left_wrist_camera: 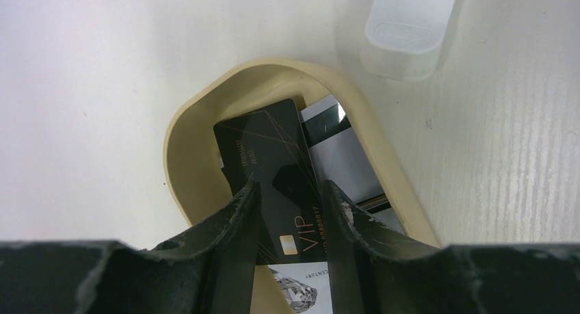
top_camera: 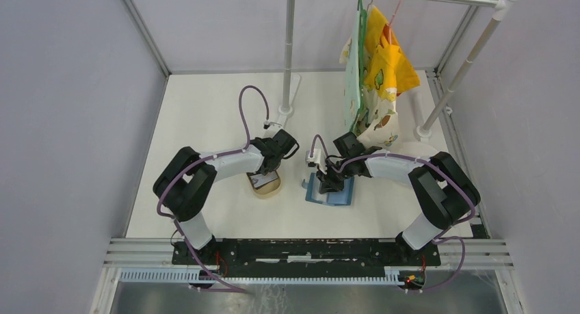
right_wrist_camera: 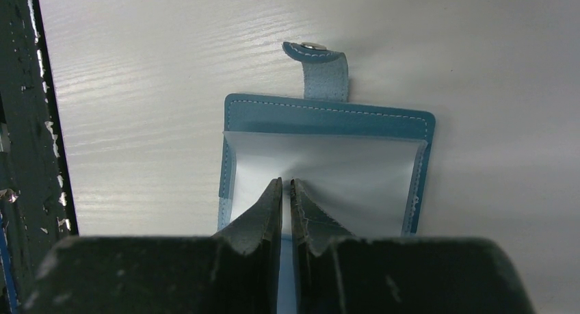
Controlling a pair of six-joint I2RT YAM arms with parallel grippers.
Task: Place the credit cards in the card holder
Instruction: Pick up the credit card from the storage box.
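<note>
The left gripper (left_wrist_camera: 287, 187) is part open over the black card (left_wrist_camera: 267, 146) in the tan tray (left_wrist_camera: 181, 129) where other cards (left_wrist_camera: 345, 160) lie. The right gripper (right_wrist_camera: 286, 184) is almost closed and pinches the pale pocket of the blue card holder (right_wrist_camera: 328, 115) on the counter (right_wrist_camera: 137, 88). The black card might slip or bend when the left gripper closes on it.
</note>
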